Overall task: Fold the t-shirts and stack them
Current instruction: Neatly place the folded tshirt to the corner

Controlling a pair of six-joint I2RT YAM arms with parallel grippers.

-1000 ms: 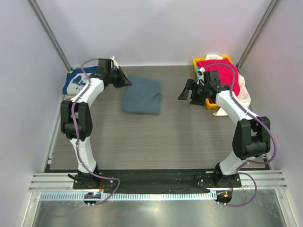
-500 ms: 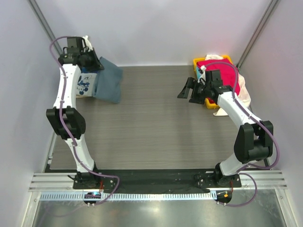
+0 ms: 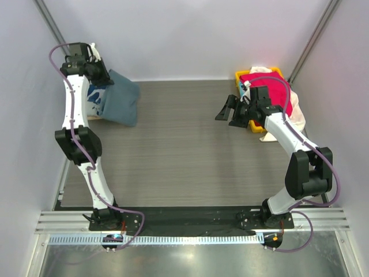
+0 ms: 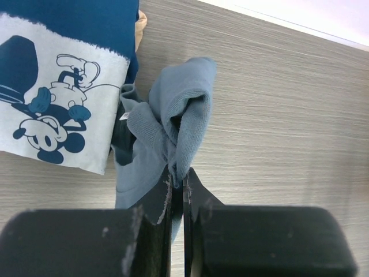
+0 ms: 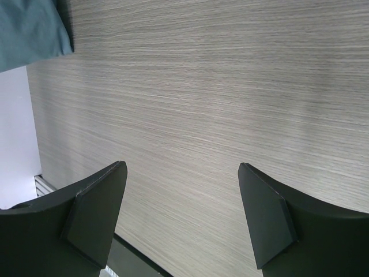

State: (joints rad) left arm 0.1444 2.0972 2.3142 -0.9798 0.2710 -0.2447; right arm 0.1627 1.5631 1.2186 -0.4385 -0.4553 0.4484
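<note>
Left tool (image 4: 177, 176) clenched on slate tee (image 4: 190, 104), right tool (image 5: 181, 168) spread wide, yellow basket (image 3: 240, 75) holding red tee (image 3: 280, 96)

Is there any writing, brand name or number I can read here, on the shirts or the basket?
No readable words, brands or numbers in any view.
Navy t-shirt: its white cartoon print is a picture only, with no lettering.
Blue-grey t-shirt: a tiny white tag, too small to read.
Yellow basket: no legible marking.
</note>
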